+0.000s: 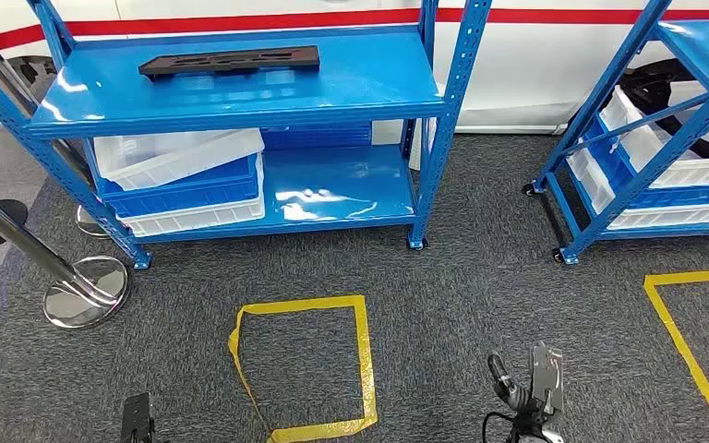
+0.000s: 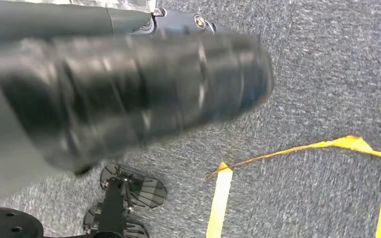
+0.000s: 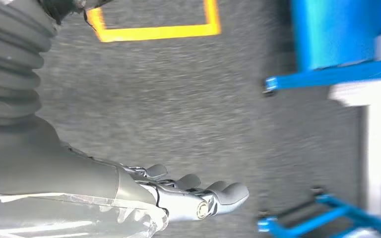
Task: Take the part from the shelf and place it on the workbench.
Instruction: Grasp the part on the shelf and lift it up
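Observation:
The part [image 1: 229, 62] is a long flat black piece lying on the top board of the blue shelf [image 1: 240, 101], straight ahead and far from both arms. My right hand [image 3: 188, 193] hangs low over the grey carpet with its fingers stretched out and nothing in it; its arm [image 1: 528, 392] shows at the bottom of the head view. My left hand [image 2: 178, 22] also hangs near the floor, fingers extended and holding nothing, blurred in the left wrist view. A bit of the left arm [image 1: 137, 420] appears at the bottom left.
White and blue bins [image 1: 180, 175] fill the left of the lower shelf. A yellow tape square [image 1: 305, 365] marks the carpet before the shelf, another [image 1: 692, 323] at the right. Chrome stanchions [image 1: 83, 291] stand left; a second blue rack [image 1: 665, 138] with bins stands right.

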`<act>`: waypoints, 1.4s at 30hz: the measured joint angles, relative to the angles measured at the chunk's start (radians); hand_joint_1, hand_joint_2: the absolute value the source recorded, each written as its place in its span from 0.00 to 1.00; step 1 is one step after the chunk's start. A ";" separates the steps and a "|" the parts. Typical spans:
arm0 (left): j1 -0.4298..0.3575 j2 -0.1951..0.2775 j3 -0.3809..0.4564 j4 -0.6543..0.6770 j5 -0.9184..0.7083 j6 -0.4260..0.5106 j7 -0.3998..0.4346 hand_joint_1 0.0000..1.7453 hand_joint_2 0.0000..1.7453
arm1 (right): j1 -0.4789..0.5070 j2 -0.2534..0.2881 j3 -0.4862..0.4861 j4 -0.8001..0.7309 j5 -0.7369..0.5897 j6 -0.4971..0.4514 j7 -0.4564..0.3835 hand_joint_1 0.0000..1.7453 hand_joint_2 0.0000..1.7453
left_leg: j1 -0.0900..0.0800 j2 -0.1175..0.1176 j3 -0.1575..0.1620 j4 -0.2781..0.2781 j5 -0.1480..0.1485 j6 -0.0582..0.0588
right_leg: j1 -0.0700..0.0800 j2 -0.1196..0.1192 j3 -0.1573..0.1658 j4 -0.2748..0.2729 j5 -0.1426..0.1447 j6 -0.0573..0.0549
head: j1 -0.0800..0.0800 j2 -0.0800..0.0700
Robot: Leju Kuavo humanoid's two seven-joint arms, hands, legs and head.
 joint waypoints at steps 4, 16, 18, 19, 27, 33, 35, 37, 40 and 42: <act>-0.008 0.004 -0.017 0.003 -0.005 -0.004 0.002 0.00 0.00 | -0.027 -0.011 0.017 -0.088 0.074 -0.022 0.040 0.00 1.00 | 0.000 0.000 0.000 0.000 0.001 0.000 | 0.000 0.000 0.000 0.000 0.000 0.000 | 0.000 0.000; -0.040 0.017 -0.096 0.005 -0.057 -0.018 0.035 0.00 0.00 | -0.226 -0.026 0.098 -0.329 0.326 0.010 0.230 0.00 1.00 | 0.000 -0.001 0.000 0.000 0.002 0.000 | 0.000 -0.001 0.000 0.001 0.000 0.000 | 0.000 0.000; -0.042 0.018 -0.108 0.005 -0.069 -0.020 0.046 0.00 0.00 | -0.267 -0.025 0.115 -0.352 0.359 0.031 0.260 0.00 1.00 | 0.000 -0.002 0.000 0.000 0.002 0.000 | 0.000 -0.001 0.000 0.001 0.000 0.000 | 0.000 0.000; -0.043 0.018 -0.115 0.005 -0.074 -0.021 0.051 0.00 0.00 | -0.287 -0.025 0.125 -0.363 0.375 0.043 0.275 0.00 1.00 | 0.000 -0.002 -0.001 0.000 0.002 -0.001 | 0.000 -0.002 0.000 0.001 0.000 0.000 | 0.000 0.000; -0.053 0.024 -0.171 0.005 -0.117 -0.026 0.084 0.00 0.00 | -0.453 -0.015 0.244 -0.437 0.514 0.154 0.374 0.00 1.00 | 0.000 -0.004 -0.001 0.000 0.002 -0.001 | 0.000 -0.003 0.000 0.002 0.000 0.000 | 0.000 0.000; -0.062 0.027 -0.211 0.005 -0.150 -0.028 0.099 0.00 0.00 | -0.564 0.009 0.342 -0.472 0.656 0.242 0.422 0.00 1.00 | 0.000 -0.005 -0.001 0.000 0.002 -0.001 | 0.000 -0.004 0.000 0.002 0.000 0.000 | 0.000 0.000; -0.065 0.028 -0.226 0.005 -0.161 -0.028 0.100 0.00 0.00 | -0.596 0.019 0.378 -0.480 0.707 0.272 0.434 0.00 1.00 | 0.000 -0.005 -0.001 0.000 0.002 -0.001 | 0.000 -0.004 -0.001 0.003 0.000 0.000 | 0.000 0.000; -0.068 0.028 -0.241 0.005 -0.173 -0.028 0.101 0.00 0.00 | -0.627 0.028 0.416 -0.487 0.760 0.304 0.446 0.00 1.00 | 0.000 -0.005 -0.001 0.000 0.002 -0.001 | 0.000 -0.004 -0.001 0.003 0.000 0.000 | 0.000 0.000; -0.071 0.028 -0.264 0.005 -0.187 -0.028 0.101 0.00 0.00 | -0.664 0.042 0.463 -0.498 0.833 0.350 0.461 0.00 1.00 | 0.000 -0.005 -0.001 0.000 0.003 -0.001 | 0.000 -0.004 -0.001 0.003 0.000 0.000 | 0.000 0.000; -0.072 0.028 -0.277 0.005 -0.196 -0.028 0.101 0.00 0.00 | -0.684 0.050 0.486 -0.504 0.877 0.381 0.470 0.00 1.00 | 0.000 -0.005 -0.001 0.000 0.003 -0.002 | 0.000 -0.004 -0.001 0.003 0.000 0.000 | 0.000 0.000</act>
